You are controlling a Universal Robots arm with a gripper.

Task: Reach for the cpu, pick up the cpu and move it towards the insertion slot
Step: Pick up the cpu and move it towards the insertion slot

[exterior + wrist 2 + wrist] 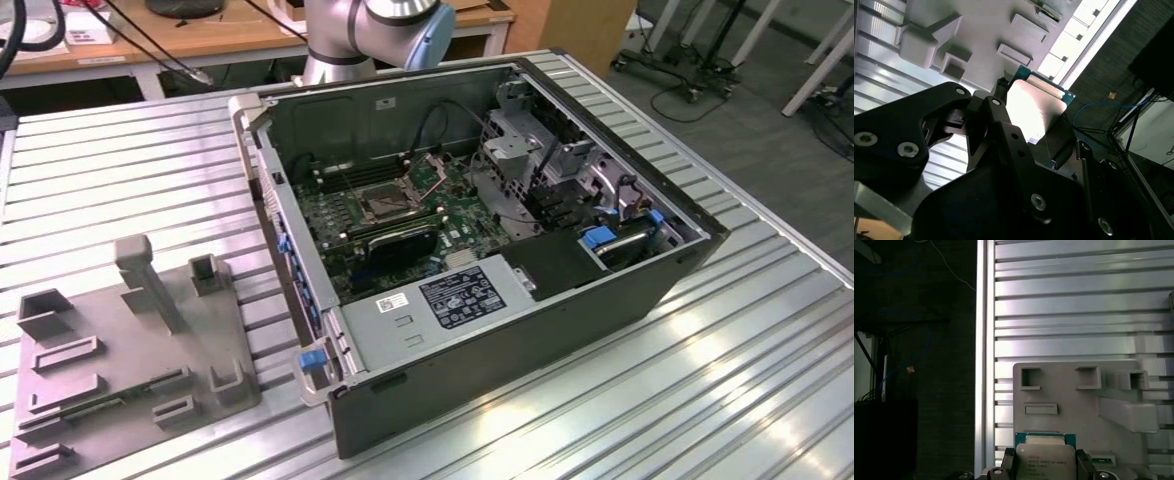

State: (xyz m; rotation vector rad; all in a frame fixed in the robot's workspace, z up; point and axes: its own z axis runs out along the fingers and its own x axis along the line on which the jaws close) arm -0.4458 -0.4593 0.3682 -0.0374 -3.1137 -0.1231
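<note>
Fingers [999, 100] of the gripper [1031, 122] are closed on the chip [1045, 462], holding it by its edges, its pale metal face showing in both wrist views. Past the fingertips lies a grey tray [1074, 405] on the slatted table [1064, 300]. The socket [378, 203] sits inside the open computer case [641, 300].

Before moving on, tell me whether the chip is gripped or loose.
Gripped: in both wrist views the gripper clamps the chip's opposite edges, tray behind it.
</note>
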